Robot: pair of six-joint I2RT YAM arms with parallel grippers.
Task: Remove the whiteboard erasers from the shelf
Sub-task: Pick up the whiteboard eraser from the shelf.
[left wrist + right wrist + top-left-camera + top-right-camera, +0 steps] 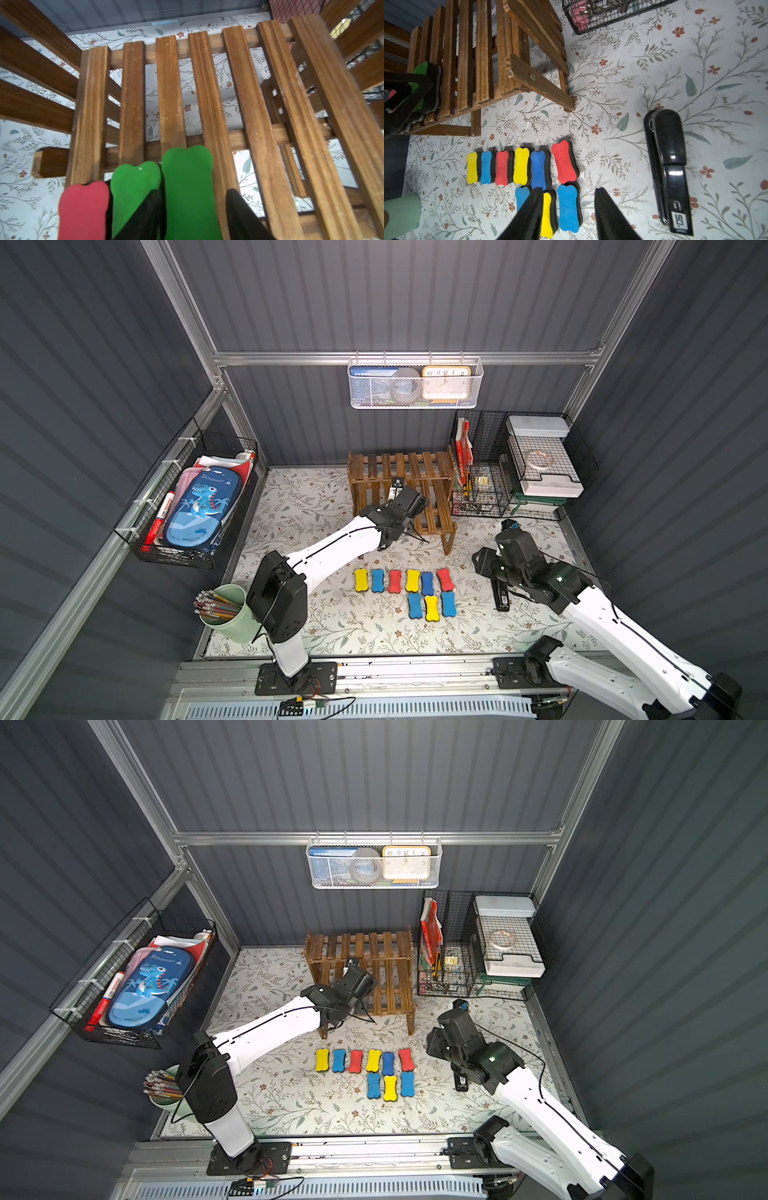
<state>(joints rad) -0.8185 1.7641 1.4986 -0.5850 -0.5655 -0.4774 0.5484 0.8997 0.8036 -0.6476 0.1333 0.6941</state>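
My left pincer (193, 191) straddles one green eraser (187, 176) on the lower tier of the shelf (205, 93), beside a second green eraser (133, 187) and a red eraser (83, 207). I cannot tell whether its jaws are pressing the foam. On the counter (332, 635) lie nine erasers (411, 580), and my right pincer (569, 190) hovers over them, spread and empty. The next move calls for a firm pinch, then a level withdrawal clear of the slats.

Erasers (564, 162) twelve: four blue, three yellow, three red, two green. Shelf (401, 464) one.
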